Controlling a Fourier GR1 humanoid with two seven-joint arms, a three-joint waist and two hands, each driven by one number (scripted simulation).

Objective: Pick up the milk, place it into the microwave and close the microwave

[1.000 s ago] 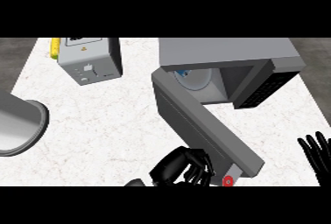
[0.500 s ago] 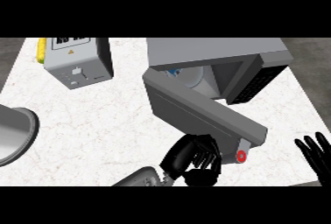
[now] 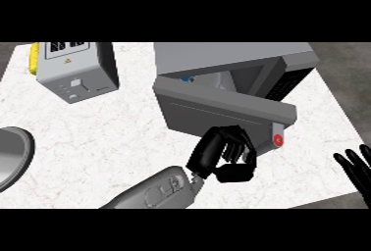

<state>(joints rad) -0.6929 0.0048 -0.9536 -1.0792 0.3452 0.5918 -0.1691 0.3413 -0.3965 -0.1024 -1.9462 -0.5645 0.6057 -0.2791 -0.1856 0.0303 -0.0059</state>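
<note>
Milk (image 3: 190,78) shows only as a small blue-and-white scrap in the narrow gap above the door (image 3: 217,108). It sits inside the microwave (image 3: 232,56), at the left of the cavity. Its shape, and whether it stands upright, cannot be made out, because the door covers nearly all of it.

The door stands ajar, swung most of the way across the opening. Its free end points to the view's right, where a red button (image 3: 278,140) sits on its edge. Behind that end a slice of the dark inner wall and the black side panel (image 3: 290,81) can be seen. Of the rest of the cavity, only part of a pale round plate shows, right of the milk.

The left hand (image 3: 221,157) is at the door's lower edge, fingers curled in on themselves with the knuckles against the grey face. Nothing shows inside the curl. Whether a fingertip hooks under the door cannot be told. Its forearm (image 3: 156,188) comes in from the lower edge and is cut off there.

The right hand (image 3: 357,169) rests at the view's right edge, well away from the microwave. Its fingers are straight and point up, and its palm is cut off by the frame.

On the white counter (image 3: 109,127), at upper left, stands a grey box (image 3: 80,73) with a yellow strip (image 3: 33,55) at its far side. Its top is cropped. At the left edge lies a round grey dish (image 3: 11,154), of which only part shows.
</note>
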